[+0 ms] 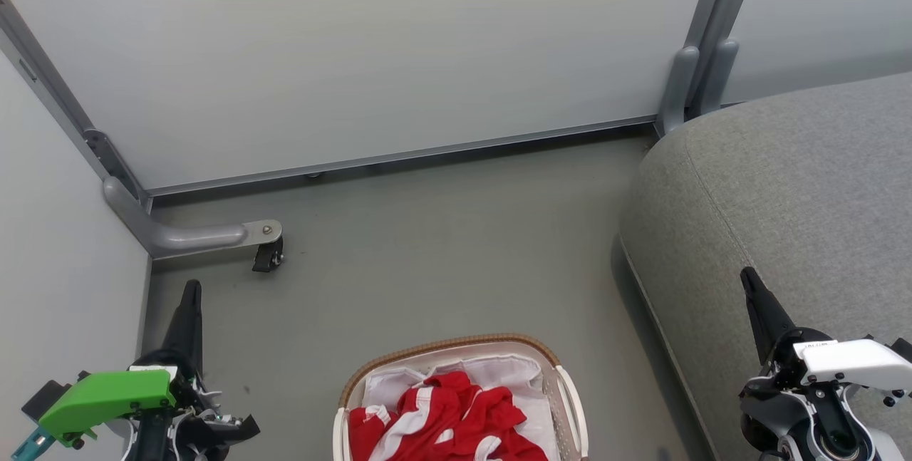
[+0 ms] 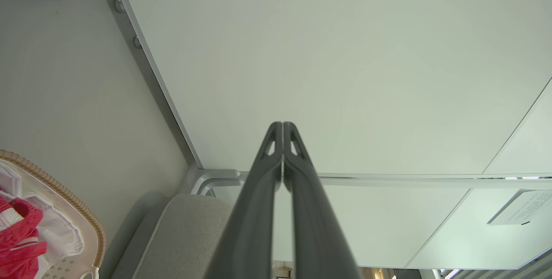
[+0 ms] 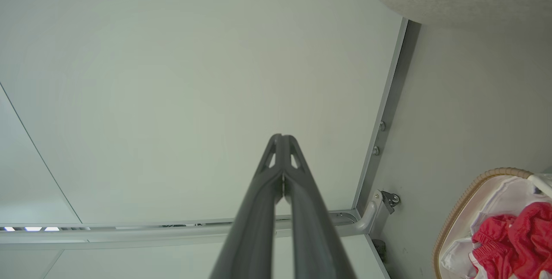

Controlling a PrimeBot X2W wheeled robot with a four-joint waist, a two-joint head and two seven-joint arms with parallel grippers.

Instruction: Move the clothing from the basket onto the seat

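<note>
Red clothing [image 1: 449,418] lies bunched in the basket [image 1: 456,341] on the floor [image 1: 442,233], with the seat [image 1: 784,183] near its right. Left gripper [image 1: 191,288] hangs left of the basket, right gripper [image 1: 747,276] over the seat's edge, both empty with fingers pressed together.

Red-white clothing [image 1: 456,415]; grey woven seat [image 1: 798,190].

red cloth clothing [image 1: 456,415] in a woven-rimmed basket [image 1: 449,345]; matt grey woven-fabric seat [image 1: 791,190]; smooth floor [image 1: 442,254].
</note>
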